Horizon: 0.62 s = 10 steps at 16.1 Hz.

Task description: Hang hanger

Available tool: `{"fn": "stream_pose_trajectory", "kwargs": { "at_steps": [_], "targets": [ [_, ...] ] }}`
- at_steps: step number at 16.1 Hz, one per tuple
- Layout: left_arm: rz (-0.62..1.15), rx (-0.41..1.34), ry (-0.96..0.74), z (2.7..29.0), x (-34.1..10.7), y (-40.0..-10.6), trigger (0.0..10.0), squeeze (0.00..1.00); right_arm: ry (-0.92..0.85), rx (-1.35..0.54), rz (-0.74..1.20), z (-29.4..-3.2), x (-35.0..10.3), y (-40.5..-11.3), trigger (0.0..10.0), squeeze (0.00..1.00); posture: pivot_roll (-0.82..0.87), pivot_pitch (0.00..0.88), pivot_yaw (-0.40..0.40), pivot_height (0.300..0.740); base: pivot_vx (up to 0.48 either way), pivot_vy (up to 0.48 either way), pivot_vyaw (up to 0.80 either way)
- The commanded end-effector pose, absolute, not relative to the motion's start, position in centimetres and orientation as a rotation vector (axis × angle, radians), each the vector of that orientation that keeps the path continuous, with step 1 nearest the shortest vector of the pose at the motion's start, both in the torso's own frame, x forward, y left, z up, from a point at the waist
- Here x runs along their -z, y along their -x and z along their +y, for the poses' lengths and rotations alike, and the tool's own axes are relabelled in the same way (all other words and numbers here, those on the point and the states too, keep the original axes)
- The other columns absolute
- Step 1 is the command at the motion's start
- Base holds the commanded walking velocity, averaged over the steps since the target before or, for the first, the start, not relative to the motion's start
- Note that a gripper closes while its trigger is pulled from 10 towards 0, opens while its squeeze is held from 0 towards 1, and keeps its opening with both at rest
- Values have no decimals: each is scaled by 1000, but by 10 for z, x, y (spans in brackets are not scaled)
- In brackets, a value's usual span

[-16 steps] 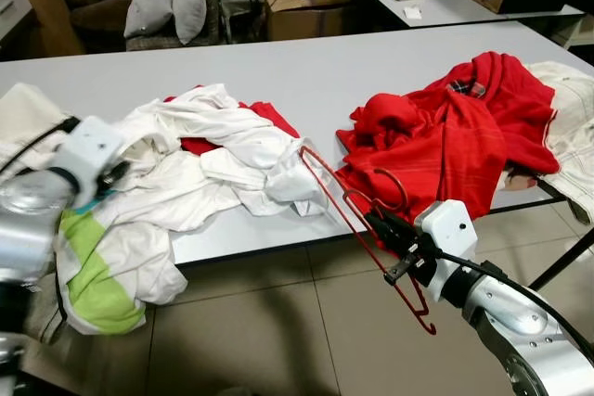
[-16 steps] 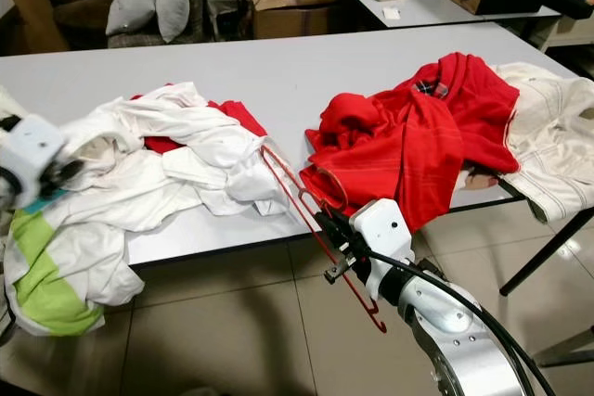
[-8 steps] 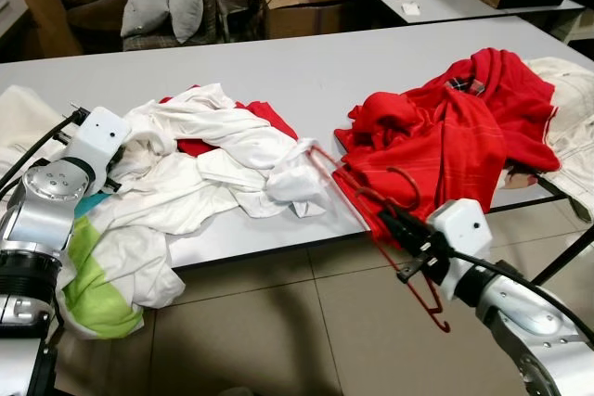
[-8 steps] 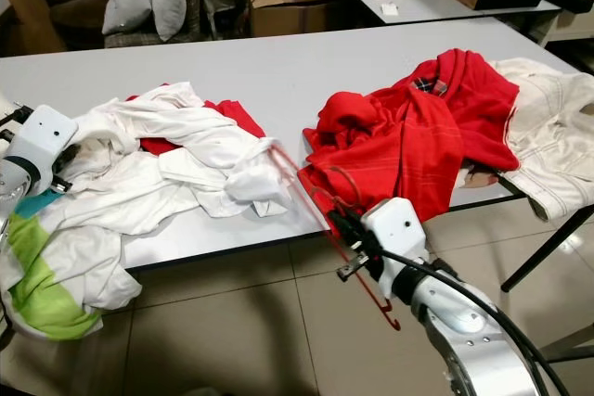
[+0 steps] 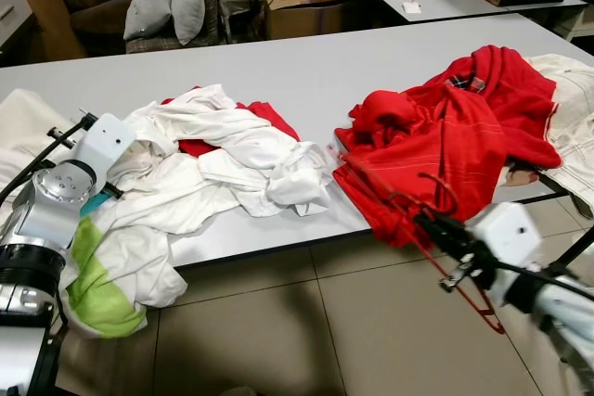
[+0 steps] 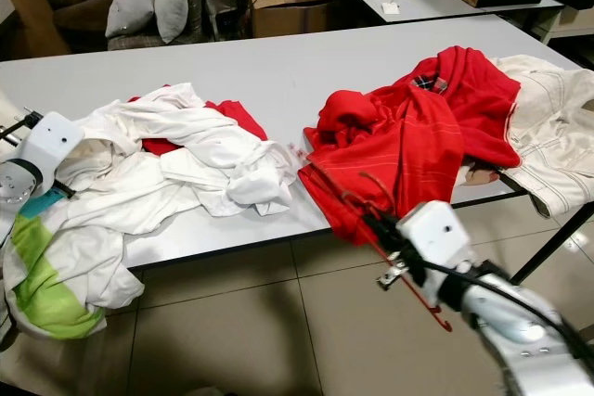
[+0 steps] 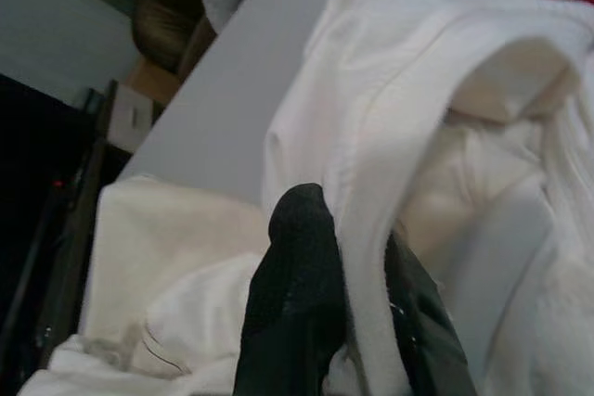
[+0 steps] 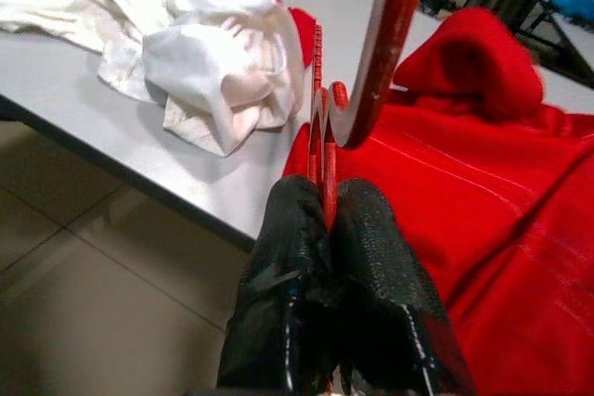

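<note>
Right wrist view: right gripper [image 8: 327, 220] clamped tight on the red hanger [image 8: 327, 150], both black fingers [image 8: 376, 266] pinching its thin bar, the hook curling up past the camera. From the head views the hanger [image 5: 408, 215] sits off the front edge of the grey table [image 5: 306, 71], in front of the red garment [image 5: 455, 127]. Its long axis runs diagonally, upper end toward the table edge between the two clothes heaps, lower end down and out toward the tiled floor [image 5: 278, 322]. Gripped mid-bar, probably so it stays clear of the cloth for carrying. Left gripper [image 7: 339, 294] is closed on a fold of the white garment [image 7: 436, 136], likely holding the white heap [image 5: 223, 155] steady. No rail to hang on is visible.
</note>
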<state>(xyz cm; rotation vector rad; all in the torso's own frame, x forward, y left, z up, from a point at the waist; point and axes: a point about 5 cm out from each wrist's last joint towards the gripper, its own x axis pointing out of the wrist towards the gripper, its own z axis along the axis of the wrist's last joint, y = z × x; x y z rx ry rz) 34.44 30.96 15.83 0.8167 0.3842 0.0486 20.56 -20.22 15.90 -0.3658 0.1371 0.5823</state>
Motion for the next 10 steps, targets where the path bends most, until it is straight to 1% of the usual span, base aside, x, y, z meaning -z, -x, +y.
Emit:
{"fn": "stream_pose_trajectory", "kwargs": {
  "at_steps": [1, 5, 6, 7, 8, 10],
  "targets": [
    [367, -85, -799, 313, -164, -347, 0, 0, 367, -597, 112, -205, -168, -203, 10000, 0, -104, 0, 89, 740, 0, 0, 0],
    [353, -114, -746, 317, -163, -349, 0, 0, 287, -581, 36, -210, -181, -202, 10000, 0, -102, 0, 86, 740, 0, 0, 0],
    [261, -81, -496, 304, -172, -357, 0, 0, 119, -470, -156, -216, -210, -210, 10000, 0, -108, 0, 95, 740, 0, 0, 0],
    [228, -7, -370, 289, -175, -362, 0, 0, 82, -456, -191, -214, -215, -213, 10000, 0, -110, 0, 97, 740, 0, 0, 0],
    [220, 23, -336, 284, -176, -365, 0, 0, 77, -458, -192, -213, -215, -213, 10000, 0, -111, 0, 97, 740, 0, 0, 0],
    [141, 151, -232, 253, -195, -378, 0, 0, 91, -514, -156, -199, -205, -215, 10000, 0, -115, 0, 101, 740, 0, 0, 0]
  ]
}}
